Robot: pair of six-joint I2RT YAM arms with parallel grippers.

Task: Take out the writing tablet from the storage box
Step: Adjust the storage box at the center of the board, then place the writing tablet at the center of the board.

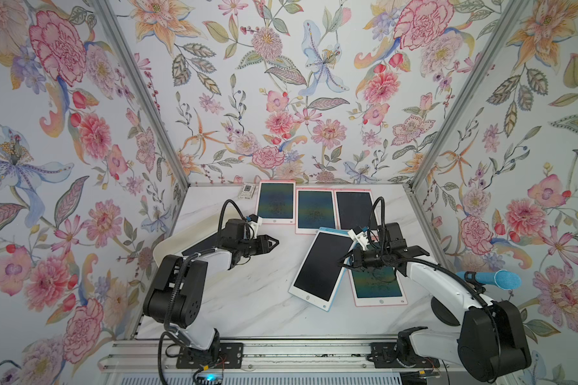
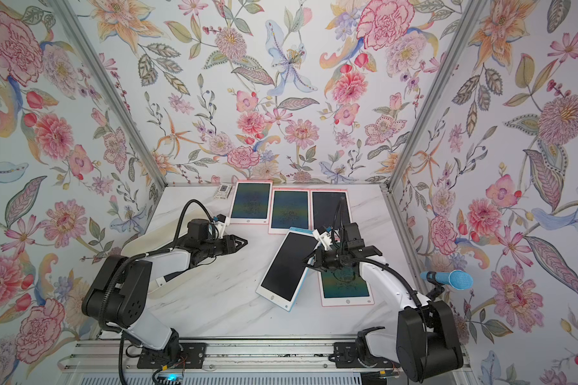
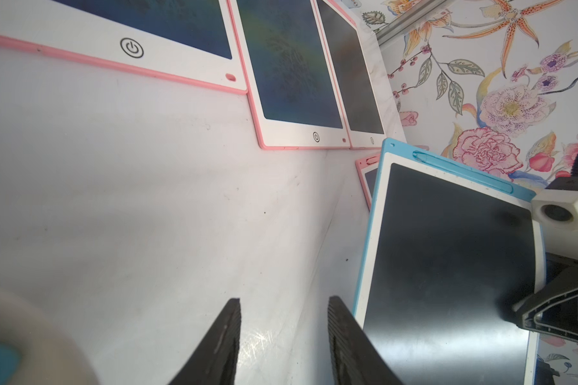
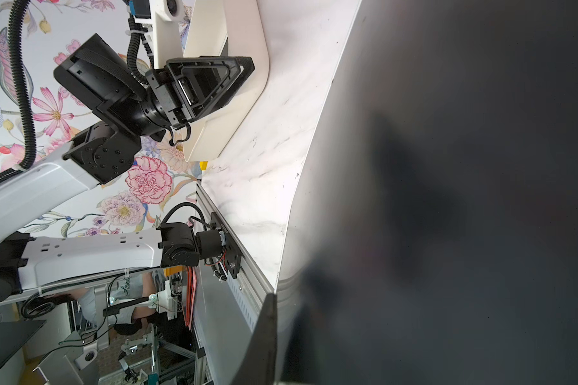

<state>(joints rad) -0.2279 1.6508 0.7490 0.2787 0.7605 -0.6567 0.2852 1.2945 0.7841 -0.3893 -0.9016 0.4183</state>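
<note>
We found no words, brands or numbers that could be read. In the left wrist view a power sign (image 3: 132,48), a ring with a short stroke, stood on the white lower border of a pink-edged tablet (image 3: 131,20). The same sign, smaller, marked the second pink-edged tablet (image 3: 294,66) beside it. In a top view the blue-edged tablet (image 1: 321,266) bore a round ringed mark, too small to tell. The small card (image 1: 247,191) at the back of the tabletop (image 1: 247,300) carried a dark square code, unreadable.

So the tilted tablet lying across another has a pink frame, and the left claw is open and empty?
Not pink: the tilted tablet has a blue frame, as the left wrist view shows. The left claw is open and empty.
</note>
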